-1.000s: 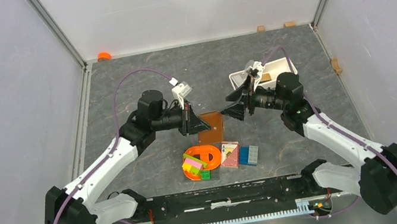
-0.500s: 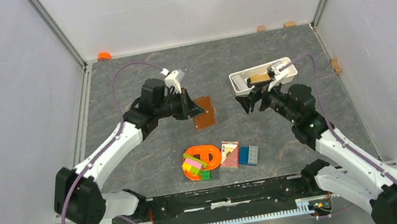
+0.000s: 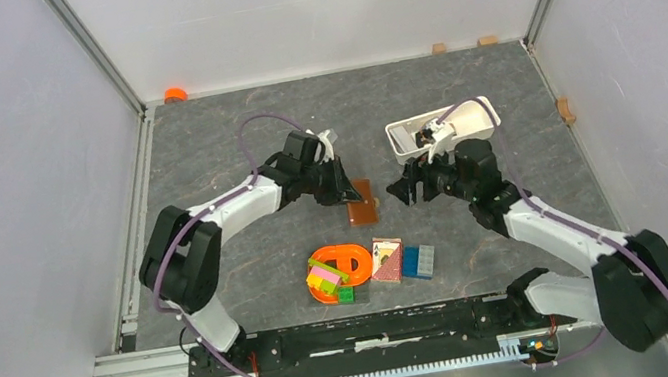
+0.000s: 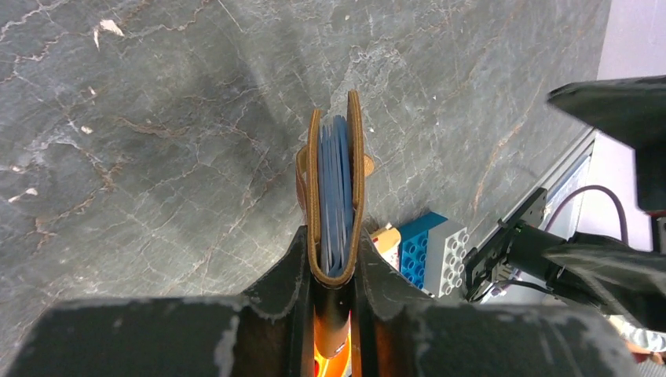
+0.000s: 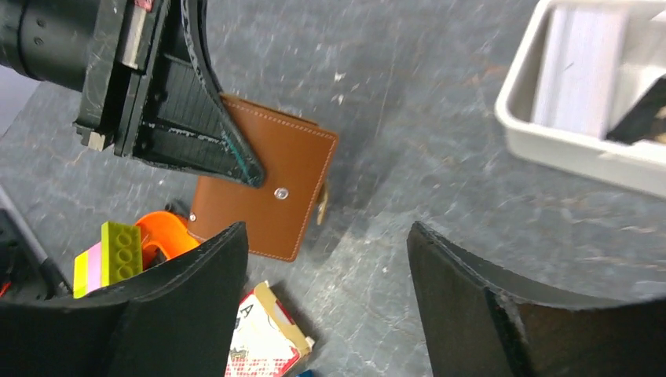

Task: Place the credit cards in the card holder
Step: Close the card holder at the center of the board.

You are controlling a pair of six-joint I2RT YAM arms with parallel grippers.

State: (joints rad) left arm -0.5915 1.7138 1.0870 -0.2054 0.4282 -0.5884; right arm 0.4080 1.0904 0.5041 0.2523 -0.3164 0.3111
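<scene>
- Over on the left, the left claw (image 4: 333, 261) is pinched narrow on the card holder (image 4: 356, 165), gripping it at the fold end, so it stands on edge near the middle of the table (image 4: 141, 141); can't tell if its far edge touches down.
- Tucked between its two leather leaves are its own clear plastic sleeves, a bluish stack; no credit cards look to be in yet.
- Handling-wise, my guess: the card holder is light and floppy, the cards thin, stiff and slick. With the mouth gaping away from the claw, once in, they could slide out if it tips. Best hold is across both leaves, squeezing them shut.
- Further right, the right claw (image 5: 328, 290) is spread wide with nothing in it, pointed at the card holder's flat side.
- Far right sits a white tray (image 5: 534, 145).
</scene>
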